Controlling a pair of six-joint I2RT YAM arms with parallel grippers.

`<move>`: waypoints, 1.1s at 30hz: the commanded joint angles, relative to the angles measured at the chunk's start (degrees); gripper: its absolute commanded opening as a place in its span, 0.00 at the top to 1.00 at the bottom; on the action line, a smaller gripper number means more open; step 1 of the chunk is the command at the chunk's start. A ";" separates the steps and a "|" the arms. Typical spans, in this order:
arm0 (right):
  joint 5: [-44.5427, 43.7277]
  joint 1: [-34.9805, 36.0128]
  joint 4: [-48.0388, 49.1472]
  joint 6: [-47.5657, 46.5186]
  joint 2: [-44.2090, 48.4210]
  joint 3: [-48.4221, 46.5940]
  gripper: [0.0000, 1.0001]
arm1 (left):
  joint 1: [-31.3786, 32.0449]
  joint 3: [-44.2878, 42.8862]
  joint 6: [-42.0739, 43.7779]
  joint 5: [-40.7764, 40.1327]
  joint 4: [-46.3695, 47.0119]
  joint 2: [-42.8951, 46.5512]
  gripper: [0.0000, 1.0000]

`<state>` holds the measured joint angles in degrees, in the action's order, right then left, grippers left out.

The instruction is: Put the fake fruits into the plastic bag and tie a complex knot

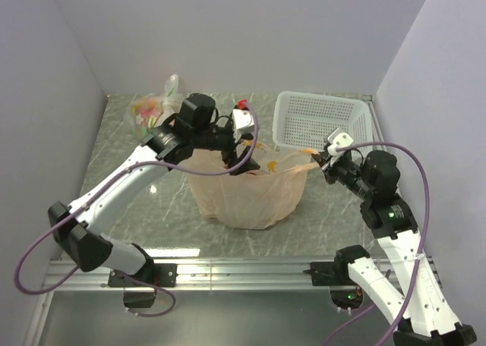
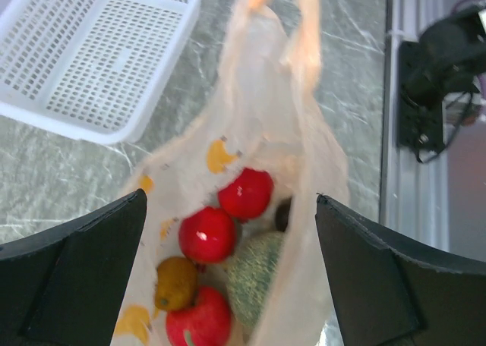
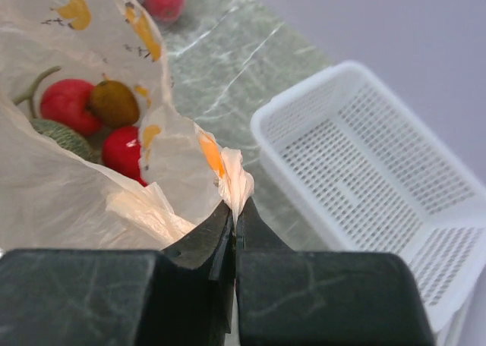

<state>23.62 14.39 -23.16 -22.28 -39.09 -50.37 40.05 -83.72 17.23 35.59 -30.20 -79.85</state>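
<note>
Fake fruits (image 2: 206, 234) are lying inside the plastic bag (image 1: 247, 194), middle of the top view. Right tool (image 3: 234, 223) is pinching one handle (image 3: 230, 171) tight; left tool (image 2: 230, 202) is hanging wide above. Packing looks done, so tying is starting: left tool needs the other handle.

bag: thin peach-orange plastic (image 1: 247, 190) with little yellow fruit prints, slumped on its base, mouth gaping right under the wide-open left claw (image 2: 231, 198)
handle: one loop (image 3: 228, 171) bunched up, pinched tight in the right claw (image 3: 234, 217)
red balls: three glossy ones (image 2: 206, 234) at the bag's bottom, below the left claw
orange-brown one: (image 2: 176, 282) tucked between two reds
melon: green, netted, biggest (image 2: 254, 278), touching the reds
maroon one: (image 2: 282, 213) mostly hidden, just past the melon
</note>
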 commanded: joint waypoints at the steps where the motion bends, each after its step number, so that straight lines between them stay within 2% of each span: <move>1: 0.90 0.37 10.39 -5.48 2.96 4.56 1.00 | -0.06 -4.69 -2.72 -1.67 2.59 -4.42 0.01; 4: 1.26 0.37 15.59 -8.56 6.56 8.60 1.00 | -0.15 -7.68 -4.05 -2.19 2.16 -8.12 0.06; 12: -0.15 0.37 22.28 -11.20 9.38 12.31 1.00 | -0.15 -11.99 1.05 -5.00 -4.61 -14.98 0.19; 14: -0.06 0.37 22.37 -10.94 9.12 12.58 1.00 | -0.06 -12.77 1.57 -4.66 -5.40 -15.59 0.38; 17: -0.06 0.29 22.45 -11.46 8.42 13.10 1.00 | -0.15 -13.92 2.37 0.60 -8.21 -16.04 0.63; 18: -0.15 0.37 22.98 -11.64 8.07 13.28 1.00 | -0.15 -13.92 2.28 2.71 -8.39 -16.03 0.77; 21: -1.81 0.98 23.07 -12.17 6.49 14.07 1.00 | -0.24 -14.54 1.67 4.39 -9.79 -15.86 0.99; 25: -9.80 3.44 27.36 -12.96 2.98 15.03 1.00 | -0.59 -17.08 0.26 9.64 -13.39 -16.47 1.00; 28: -12.53 4.67 30.01 -12.35 0.07 15.04 1.00 | -0.59 -17.70 -1.32 12.91 -15.85 -17.00 1.00; 33: -16.93 5.65 31.95 -9.19 -3.01 14.07 1.00 | -0.50 -14.02 -2.29 12.23 -16.13 -16.65 1.00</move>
<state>11.49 19.51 3.70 -33.54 -41.63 -35.59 39.55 -98.85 16.47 45.06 -45.58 -96.53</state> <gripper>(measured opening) 0.011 0.012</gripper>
